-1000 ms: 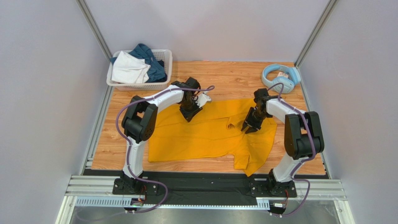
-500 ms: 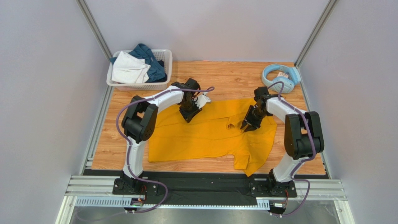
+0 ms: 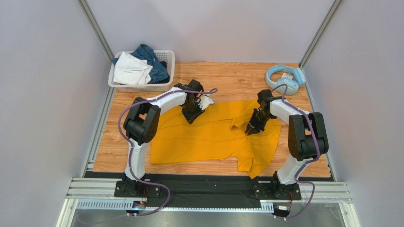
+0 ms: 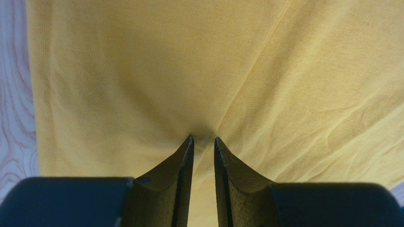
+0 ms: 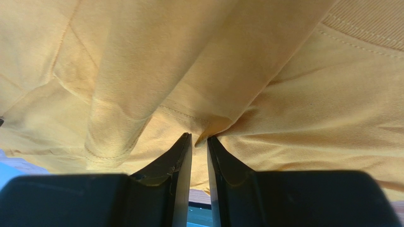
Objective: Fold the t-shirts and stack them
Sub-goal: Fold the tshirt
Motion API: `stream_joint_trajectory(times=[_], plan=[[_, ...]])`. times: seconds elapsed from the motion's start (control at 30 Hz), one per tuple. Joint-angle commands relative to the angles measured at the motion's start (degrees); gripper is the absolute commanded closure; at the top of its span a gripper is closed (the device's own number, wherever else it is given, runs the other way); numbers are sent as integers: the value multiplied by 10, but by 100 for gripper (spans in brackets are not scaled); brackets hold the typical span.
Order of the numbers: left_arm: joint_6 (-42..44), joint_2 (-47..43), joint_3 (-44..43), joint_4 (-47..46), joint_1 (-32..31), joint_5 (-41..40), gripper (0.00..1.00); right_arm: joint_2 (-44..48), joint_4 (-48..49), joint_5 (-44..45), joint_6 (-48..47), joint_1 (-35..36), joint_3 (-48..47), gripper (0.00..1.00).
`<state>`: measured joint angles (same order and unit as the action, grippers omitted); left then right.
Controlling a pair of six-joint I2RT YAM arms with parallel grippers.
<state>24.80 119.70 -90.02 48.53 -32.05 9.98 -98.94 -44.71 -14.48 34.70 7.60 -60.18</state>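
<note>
Grey-walled booth, wooden tabletop [image 3: 227,75]: a yellow shirt [image 3: 208,137] lies spread across the middle and lower part of the overhead frame, rumpled, with one sleeve trailing toward the lower right. Both arms reach in from the lower edge of the frame. The left gripper [image 3: 192,116], upper centre-left, is still slightly open just over the yellow shirt; in its wrist view creases in the cloth run together at the nearly closed tips [image 4: 204,139]. The right gripper [image 3: 251,128], centre-right near the collar, is closing on a raised fold of the same cloth, which shows between its tips in the right wrist view [image 5: 199,137].

The fold appears to be only starting, with the shirt not yet squared. Done well, the step calls for both pinches to hold the whole thickness of the cloth, not one layer alone, and for the two arms to lift and travel together so the edge stays taut and level between them. The loose sleeve at lower right looks likely to drag or bunch unless it is laid flat first.

At the upper left a white basket [image 3: 168,59] sits at the table's far corner, holding a white garment [image 3: 130,70] and a dark blue garment [image 3: 154,61], both crumpled and heaped above the rim. Light-blue headphones [image 3: 283,78] rest at the upper right, well apart from the yellow shirt.
</note>
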Motion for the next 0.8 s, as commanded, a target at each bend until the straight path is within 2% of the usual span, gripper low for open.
stream_joint_trajectory(times=[0.0, 0.1, 0.33, 0.77], plan=[[15, -16, -1, -6, 6, 0, 71, 11, -1, 9, 0, 1, 7, 77], [15, -11, 0, -8, 9, 0, 71, 13, -3, 9, -2, 1, 12, 80], [11, -3, -2, -9, 15, 7, 71, 40, -32, 36, -10, -1, 1, 94], [14, 2, -5, -10, 16, 11, 72, 102, -85, 67, -24, -24, 17, 94]])
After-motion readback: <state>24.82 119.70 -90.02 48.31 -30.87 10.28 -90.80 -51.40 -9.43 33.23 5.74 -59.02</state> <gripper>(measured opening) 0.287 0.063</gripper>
